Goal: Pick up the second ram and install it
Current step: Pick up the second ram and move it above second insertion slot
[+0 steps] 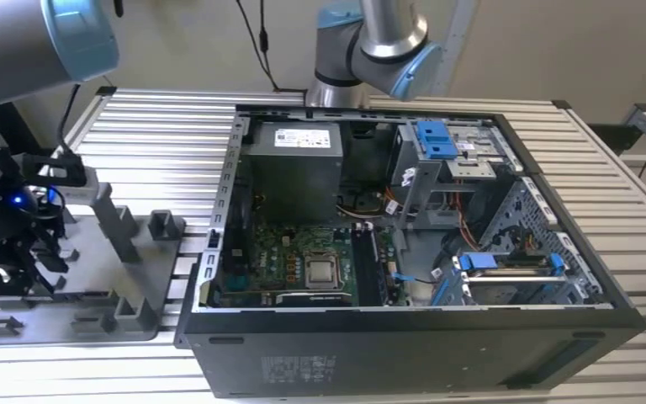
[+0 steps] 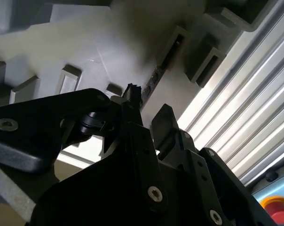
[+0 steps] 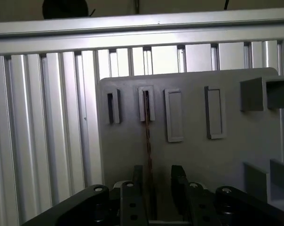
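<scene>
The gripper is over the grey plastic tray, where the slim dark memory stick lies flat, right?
Not flat: in the first wrist view the slim dark memory stick stands on edge in a slot of the grey plastic tray, under the gripper.

The bench (image 1: 155,126) under me is a top of pale aluminium slats laid side by side. Two things rest straight on it: a grey plastic tray (image 1: 87,316) with upright blocks at the exterior view's left, and just beside it an open black computer case (image 1: 413,358) (side panel off, board showing).
</scene>
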Motion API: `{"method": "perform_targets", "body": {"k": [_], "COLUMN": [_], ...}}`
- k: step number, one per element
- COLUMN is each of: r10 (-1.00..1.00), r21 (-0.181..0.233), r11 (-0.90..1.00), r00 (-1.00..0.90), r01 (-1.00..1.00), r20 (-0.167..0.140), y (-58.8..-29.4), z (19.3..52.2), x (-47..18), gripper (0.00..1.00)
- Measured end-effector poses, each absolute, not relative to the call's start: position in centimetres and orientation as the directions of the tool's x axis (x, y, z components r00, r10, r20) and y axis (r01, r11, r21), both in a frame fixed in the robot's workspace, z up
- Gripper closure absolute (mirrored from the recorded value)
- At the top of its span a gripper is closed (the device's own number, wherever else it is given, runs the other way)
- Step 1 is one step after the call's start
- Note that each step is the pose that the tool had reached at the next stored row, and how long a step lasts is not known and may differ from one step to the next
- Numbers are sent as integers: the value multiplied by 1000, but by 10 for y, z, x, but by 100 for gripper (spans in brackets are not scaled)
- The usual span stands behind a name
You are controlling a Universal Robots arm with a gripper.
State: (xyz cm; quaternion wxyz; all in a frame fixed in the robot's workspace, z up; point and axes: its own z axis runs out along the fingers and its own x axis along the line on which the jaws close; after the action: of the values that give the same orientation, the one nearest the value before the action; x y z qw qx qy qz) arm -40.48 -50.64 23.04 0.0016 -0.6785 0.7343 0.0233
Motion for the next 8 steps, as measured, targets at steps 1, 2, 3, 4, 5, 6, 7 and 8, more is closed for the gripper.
{"method": "perform_targets", "body": {"k": [1,2,3,4,5,6,7,8], "r10": [-996,-996,-996,-996,-996,-996,-996,-996], "r21": [32,32,32,32,32,32,32,32], "r11": [77,77,77,77,77,77,77,77], "r00": [-79,-78,-78,-78,-78,-78,-78,-78], "r01": [-996,-996,-997,-997,-996,-997,-997,-997], "r20": [-34,-34,-34,-34,-34,-34,-34,-34], "y": [-506,-506,-506,-506,-506,-506,-506,-506], "z": [230,230,230,230,230,230,229,229], "x": [-405,-405,-405,-405,-405,-405,-405,-405], "gripper": [62,62,62,62,62,62,62,62]}}
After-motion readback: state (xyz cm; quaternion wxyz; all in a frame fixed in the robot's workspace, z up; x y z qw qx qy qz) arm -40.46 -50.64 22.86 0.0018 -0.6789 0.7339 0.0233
